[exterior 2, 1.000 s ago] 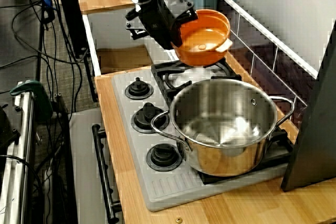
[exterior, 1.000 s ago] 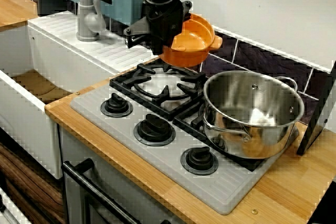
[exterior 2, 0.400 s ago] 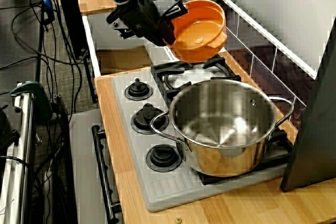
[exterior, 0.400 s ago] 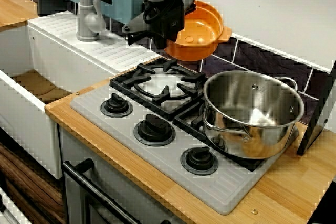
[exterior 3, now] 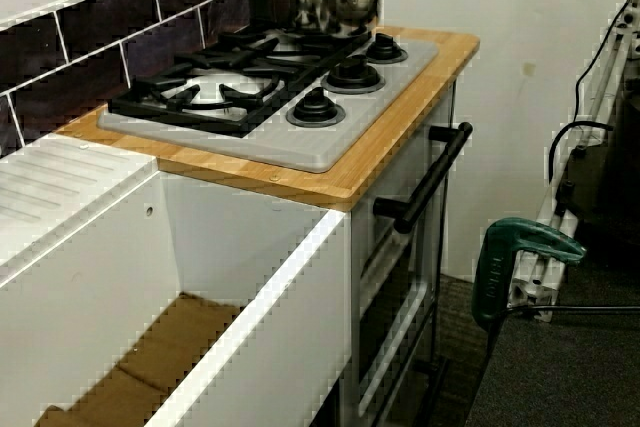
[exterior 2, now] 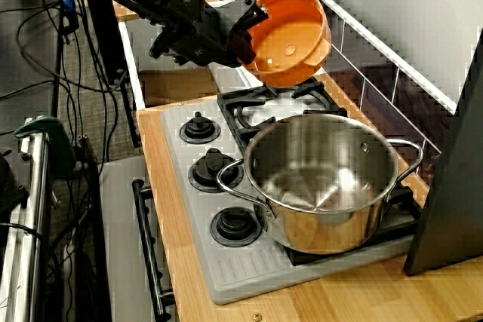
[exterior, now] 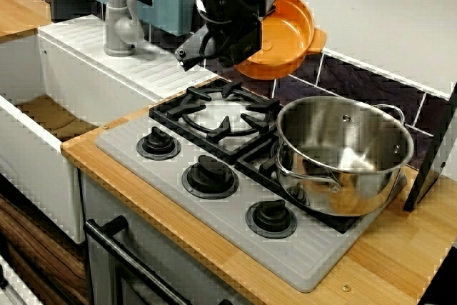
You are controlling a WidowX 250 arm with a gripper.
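1. Orange plastic bowl (exterior: 285, 37): tilted in the air, higher than the steel pot (exterior: 343, 155), near it but apart.
2. My gripper (exterior 2: 243, 35) is clamped on the bowl's rim.
3. Judgement: light, rigid, smooth; a rim grip could slip.

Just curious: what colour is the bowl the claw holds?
The bowl is orange, clearest in the side view.

Bowl (exterior: 285, 33): up in your gripper (exterior: 251, 28), above the left grate (exterior: 221, 108).
Pot (exterior: 343, 155): on the hob (exterior: 314, 262), 3 o'clock of that grate.
Knobs (exterior: 211, 175): row at 6 o'clock.
Sink (exterior: 36, 162): off the hob, 9 o'clock.
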